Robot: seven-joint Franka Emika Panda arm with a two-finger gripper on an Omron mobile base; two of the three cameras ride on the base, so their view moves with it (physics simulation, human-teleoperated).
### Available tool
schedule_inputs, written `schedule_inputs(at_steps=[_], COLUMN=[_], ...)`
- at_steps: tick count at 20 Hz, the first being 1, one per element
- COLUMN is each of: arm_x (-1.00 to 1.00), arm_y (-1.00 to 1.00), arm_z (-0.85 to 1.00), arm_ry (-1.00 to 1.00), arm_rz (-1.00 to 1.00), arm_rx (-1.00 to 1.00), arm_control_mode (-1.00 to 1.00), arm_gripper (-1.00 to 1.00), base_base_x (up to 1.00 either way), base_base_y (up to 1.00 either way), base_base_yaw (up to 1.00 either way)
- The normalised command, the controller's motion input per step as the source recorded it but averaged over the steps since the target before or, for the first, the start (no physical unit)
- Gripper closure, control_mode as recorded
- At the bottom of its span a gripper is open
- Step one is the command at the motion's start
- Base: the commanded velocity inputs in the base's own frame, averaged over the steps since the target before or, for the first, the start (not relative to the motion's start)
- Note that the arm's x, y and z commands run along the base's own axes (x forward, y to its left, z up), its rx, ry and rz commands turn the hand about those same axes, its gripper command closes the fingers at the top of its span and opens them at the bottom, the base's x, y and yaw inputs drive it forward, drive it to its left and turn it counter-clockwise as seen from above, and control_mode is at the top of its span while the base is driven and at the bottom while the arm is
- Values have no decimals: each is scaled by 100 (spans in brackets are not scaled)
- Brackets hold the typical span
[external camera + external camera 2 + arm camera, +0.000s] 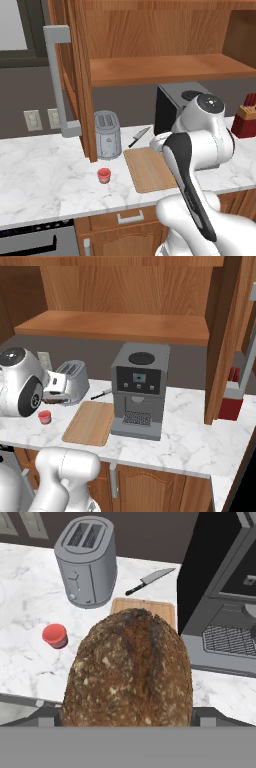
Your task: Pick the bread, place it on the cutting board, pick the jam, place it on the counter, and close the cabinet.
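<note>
The bread (131,672), a dark brown speckled loaf, takes up the foreground of the hand view, and my gripper (56,398) is shut on it. It hangs above the left part of the cutting board (149,171) (90,422) (145,605), clear of the wood. The jam (104,175) (45,416) (55,635), a small red jar, stands upright on the marble counter (45,170) to the board's left. The cabinet door (75,75) (225,341) stands wide open, and its shelf (165,67) is bare. The loaf hides my fingertips.
A grey toaster (107,134) (87,559) stands behind the jam, with a knife (139,137) (150,580) lying beside it. A dark coffee machine (139,391) borders the board's right side. A red knife block (246,120) sits at the far right.
</note>
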Motion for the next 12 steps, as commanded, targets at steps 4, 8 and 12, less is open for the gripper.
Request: schedule_inputs(at_steps=[4,8,12], arm_x=[0,8,18], arm_y=[0,0,0], arm_z=[-32,-28,-26], arm_ry=[0,0,0], arm_rz=[0,0,0], arm_rx=[0,0,0], arm_control_mode=[-100,-100,-100], arm_gripper=[100,100,100], base_base_x=[0,0,0], base_base_y=[0,0,0], base_base_yaw=[0,0,0])
